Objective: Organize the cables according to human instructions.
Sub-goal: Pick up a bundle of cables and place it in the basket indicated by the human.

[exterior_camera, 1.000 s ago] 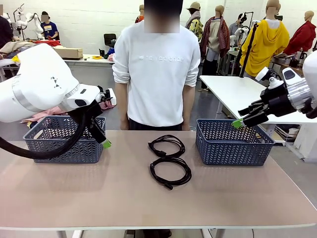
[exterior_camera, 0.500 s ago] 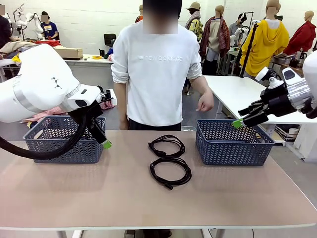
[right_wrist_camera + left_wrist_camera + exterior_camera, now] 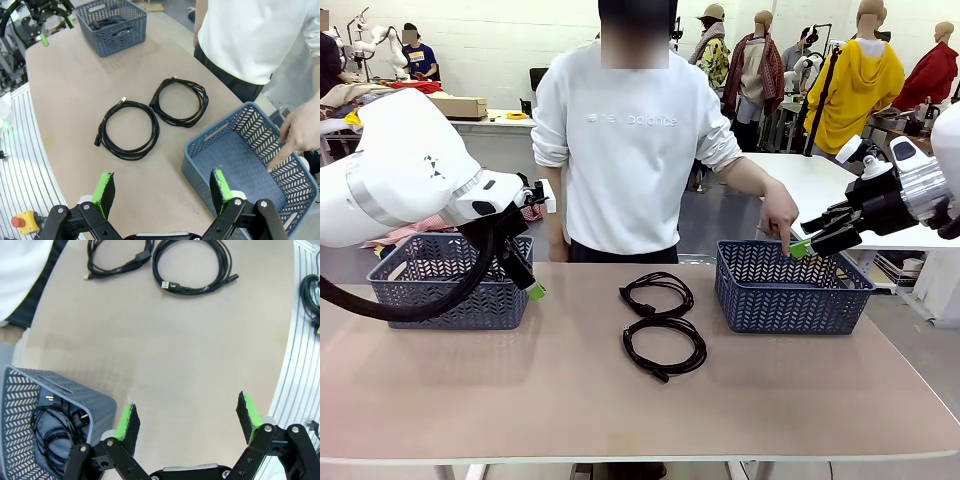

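Cables [image 3: 626, 296]: two black coils lie flat at the centre of the table [image 3: 520, 400], just beside each other; far coil [image 3: 657, 276] sits at 12 o'clock of near coil [image 3: 665, 372]. More black cable [image 3: 52, 427] lies bundled inside L basket [image 3: 440, 300], at 9 o'clock of the coils; no. of cords in it cannot be told. R basket [image 3: 790, 300], at 3 o'clock of the coils, shows a bare floor in R wrist view. Person [image 3: 630, 150] in white sweatshirt stands at the table's 12 o'clock edge; one hand [image 3: 778, 212] reaches over R basket, index finger pointing down inside its far wall; contact w/ the wall cannot be told. L gripper [image 3: 187, 415] hangs by L basket's near corner, jaws spread wide, nothing btw. the green pads [image 3: 126, 421]. R gripper [image 3: 162, 192] hovers above R basket, approx. 2 o'clock of the coils, one green tip close to the person's finger, jaws likewise fully apart and empty. Both grippers are well apart from the coils.
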